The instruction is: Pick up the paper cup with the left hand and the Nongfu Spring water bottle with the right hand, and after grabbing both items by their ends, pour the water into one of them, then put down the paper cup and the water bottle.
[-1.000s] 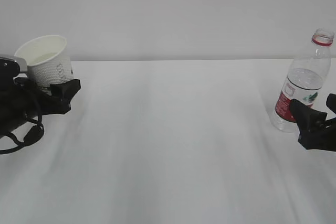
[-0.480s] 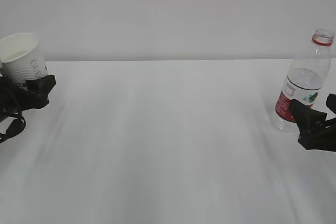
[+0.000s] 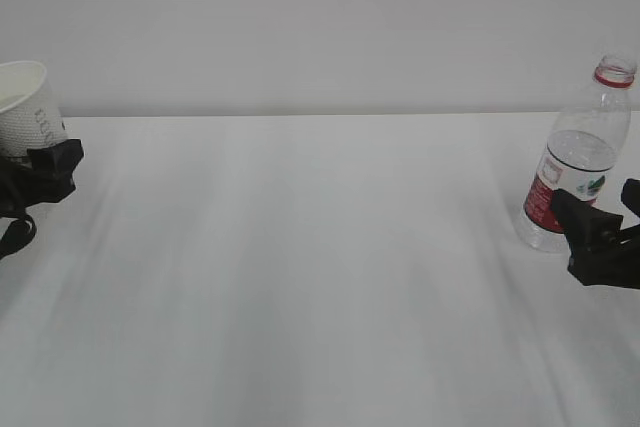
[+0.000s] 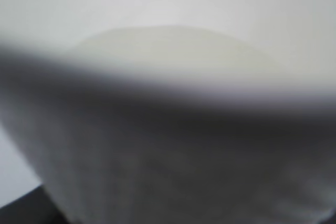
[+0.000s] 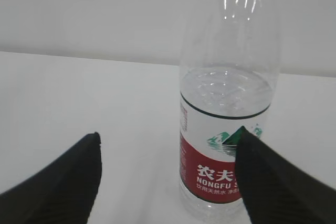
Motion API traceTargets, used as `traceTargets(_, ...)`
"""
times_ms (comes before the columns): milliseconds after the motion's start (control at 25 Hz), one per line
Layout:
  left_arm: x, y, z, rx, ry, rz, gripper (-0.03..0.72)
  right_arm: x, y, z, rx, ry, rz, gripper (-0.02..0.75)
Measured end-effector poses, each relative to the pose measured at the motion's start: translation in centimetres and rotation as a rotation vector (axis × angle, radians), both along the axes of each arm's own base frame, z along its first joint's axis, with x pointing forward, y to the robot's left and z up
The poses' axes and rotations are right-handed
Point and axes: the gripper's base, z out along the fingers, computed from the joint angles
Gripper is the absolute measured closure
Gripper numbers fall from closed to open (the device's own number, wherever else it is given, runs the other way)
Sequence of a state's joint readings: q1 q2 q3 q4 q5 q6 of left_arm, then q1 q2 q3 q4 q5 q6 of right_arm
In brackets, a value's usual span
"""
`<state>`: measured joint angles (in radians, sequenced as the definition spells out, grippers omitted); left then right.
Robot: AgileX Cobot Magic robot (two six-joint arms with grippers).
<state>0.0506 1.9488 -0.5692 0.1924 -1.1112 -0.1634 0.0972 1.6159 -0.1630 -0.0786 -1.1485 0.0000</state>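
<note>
Still uncapped, clear ribbed Nongfu Spring water bottle (image 3: 571,185) stands red-labelled; white paper cup (image 3: 24,107) tilts.

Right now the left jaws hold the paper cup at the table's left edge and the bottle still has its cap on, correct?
Not quite: the Nongfu Spring water bottle has no cap; the exterior view shows its open neck. The paper cup is held at the left edge.

The paper cup (image 3: 22,105) sits at the table's (image 3: 320,267) far left, the Nongfu Spring water bottle (image 3: 578,162) far right.
</note>
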Motion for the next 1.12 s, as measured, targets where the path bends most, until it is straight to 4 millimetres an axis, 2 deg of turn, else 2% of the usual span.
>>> traceTargets(1120, 0.05, 0.49, 0.02, -0.016, -0.001, 0.058, 0.179, -0.01, 0.07, 0.00, 0.003, 0.001, 0.007, 0.144)
